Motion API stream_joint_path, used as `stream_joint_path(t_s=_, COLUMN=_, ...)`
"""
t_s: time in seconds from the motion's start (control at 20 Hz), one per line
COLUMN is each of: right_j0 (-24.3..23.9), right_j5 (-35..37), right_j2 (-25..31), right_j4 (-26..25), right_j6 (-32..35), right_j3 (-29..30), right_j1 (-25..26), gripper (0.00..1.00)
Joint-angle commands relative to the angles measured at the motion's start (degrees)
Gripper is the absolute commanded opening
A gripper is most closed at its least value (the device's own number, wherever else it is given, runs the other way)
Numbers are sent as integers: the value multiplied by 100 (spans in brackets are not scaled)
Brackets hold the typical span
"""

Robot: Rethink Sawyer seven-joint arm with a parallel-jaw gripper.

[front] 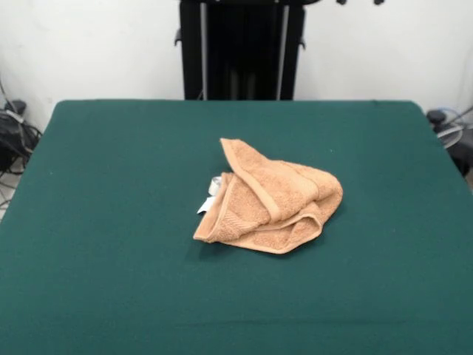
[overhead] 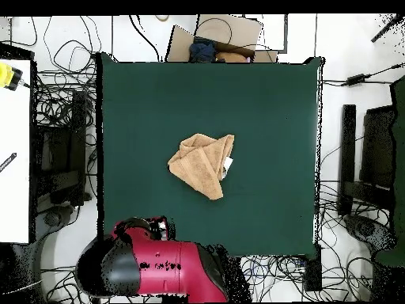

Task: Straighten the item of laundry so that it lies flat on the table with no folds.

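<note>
Orange-tan towel lies crumpled mid-table; gripper tips far off, open.

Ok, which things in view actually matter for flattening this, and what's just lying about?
Belongs to the job:
- towel, crumpled and folded over itself mid-table
- green table
- robot arm, drawn back at the table's edge

Just lying about:
- cables on the floor around the table
- cardboard box beyond the far edge
</note>
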Motion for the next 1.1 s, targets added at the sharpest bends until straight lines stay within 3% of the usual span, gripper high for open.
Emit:
stream_joint_path(t_s=0.05, right_j0=-147, right_j5=-483, right_j2=-155, right_j4=-420, right_j6=838, right_j3=42, right_j1=271, gripper=100)
stream_joint_path(t_s=1.1, right_j0=-990, right_j5=-1412, right_j2=135, right_j4=-791, right_j6=560, right_j3=-404, right_j1=1266, gripper=100)
